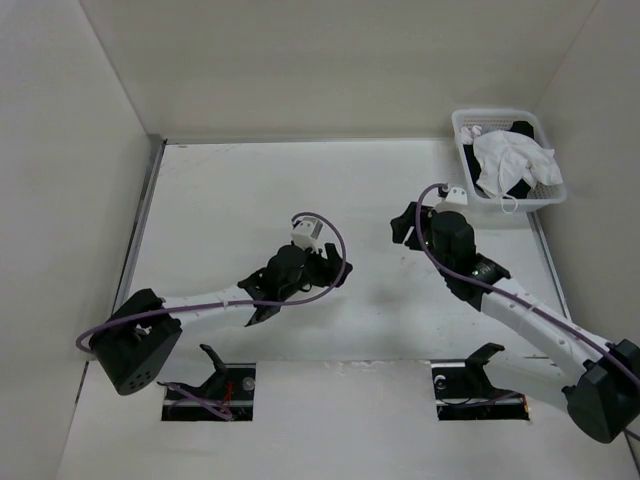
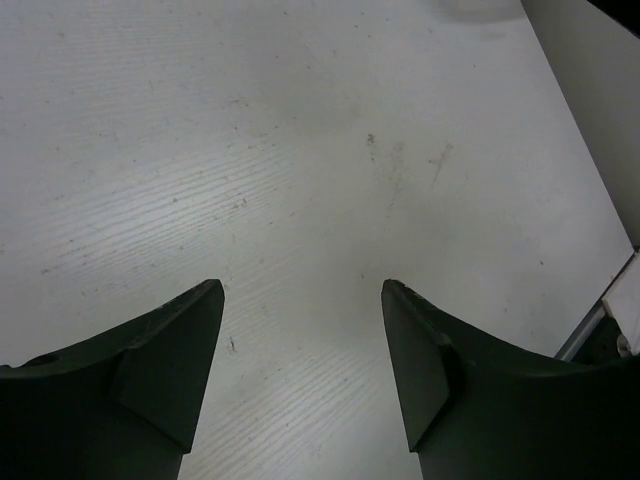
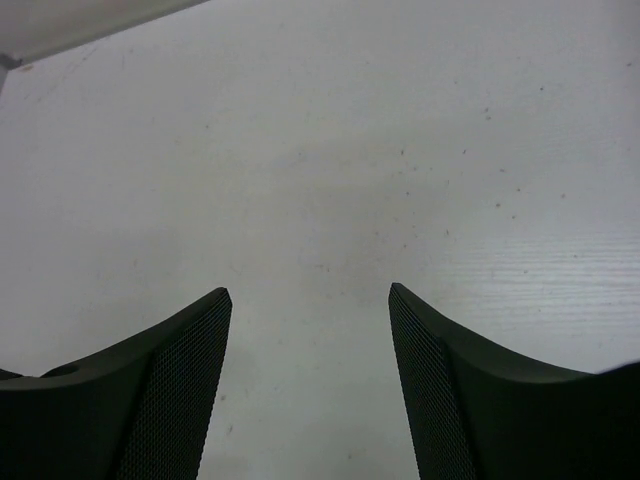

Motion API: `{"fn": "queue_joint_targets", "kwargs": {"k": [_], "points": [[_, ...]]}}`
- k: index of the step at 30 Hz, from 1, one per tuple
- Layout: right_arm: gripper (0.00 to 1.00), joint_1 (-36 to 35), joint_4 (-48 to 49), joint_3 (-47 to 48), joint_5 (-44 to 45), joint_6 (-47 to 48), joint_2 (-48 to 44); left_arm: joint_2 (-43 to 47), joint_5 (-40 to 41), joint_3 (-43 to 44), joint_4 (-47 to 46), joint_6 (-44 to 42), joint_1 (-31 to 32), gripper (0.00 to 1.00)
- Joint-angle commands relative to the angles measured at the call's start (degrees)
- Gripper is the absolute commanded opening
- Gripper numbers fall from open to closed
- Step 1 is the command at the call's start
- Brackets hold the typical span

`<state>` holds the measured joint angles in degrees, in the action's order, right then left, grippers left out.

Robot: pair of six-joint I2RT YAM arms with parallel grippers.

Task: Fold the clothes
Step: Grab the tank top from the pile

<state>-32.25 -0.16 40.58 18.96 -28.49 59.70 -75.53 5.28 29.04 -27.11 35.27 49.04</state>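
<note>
I am looking down on a white table (image 1: 220, 200). On the left, my left gripper (image 1: 333, 268) is hanging over the tabletop near the middle, its fingers (image 2: 160, 370) spread wide and grasping nothing. To its right, my right gripper (image 1: 403, 225) is hovering over the table too, fingers (image 3: 170, 390) released and empty. In the far right corner, a white mesh basket (image 1: 463, 130) is holding the crumpled white camisole (image 1: 500, 160), which is lying on a black garment (image 1: 523, 130).
</note>
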Motion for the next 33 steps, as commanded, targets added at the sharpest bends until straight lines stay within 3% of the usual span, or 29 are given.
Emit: {"fn": "queue_joint_targets", "kwargs": {"k": [1,9,10,12,13,15,19,22,27,33], "points": [[0.69,-0.3,1.7,-0.7,0.9,0.5,-3.1,2.4,-1.0,-0.6,-1.7,0.9,-1.4,0.64],[0.65,1.4,2.5,0.4,0.3,0.5,-2.8,2.5,-1.8,-1.9,-2.9,1.4,-3.3,0.66],[0.57,1.5,2.5,0.7,0.3,0.5,-2.4,2.4,-1.8,-2.0,-3.0,1.4,-3.3,0.66],[0.13,4.4,1.9,3.4,1.4,0.5,-0.2,2.6,-1.8,-2.1,-3.1,1.4,-3.5,0.65],[0.05,6.3,1.7,4.8,1.9,0.5,0.7,3.1,-1.8,-2.4,-3.2,1.4,-3.6,0.65],[0.01,13.5,1.5,9.1,2.6,0.5,4.1,4.0,-1.2,-3.5,-5.0,1.0,-3.6,0.62],[0.02,28.6,3.6,20.4,0.6,0.1,16.2,4.3,-1.5,-5.3,-8.0,0.8,-4.5,0.45],[0.07,35.5,3.2,30.1,-0.1,-0.8,27.6,4.0,-1.6,-5.3,-8.0,0.8,-5.3,0.36],[0.42,43.5,0.9,45.5,0.8,-0.1,45.3,1.4,-1.7,-5.3,-9.1,1.1,-5.9,0.39],[0.56,47.5,-2.5,55.8,-4.0,2.1,57.0,0.2,-1.7,-6.0,-11.3,2.2,-7.4,0.48]]}}
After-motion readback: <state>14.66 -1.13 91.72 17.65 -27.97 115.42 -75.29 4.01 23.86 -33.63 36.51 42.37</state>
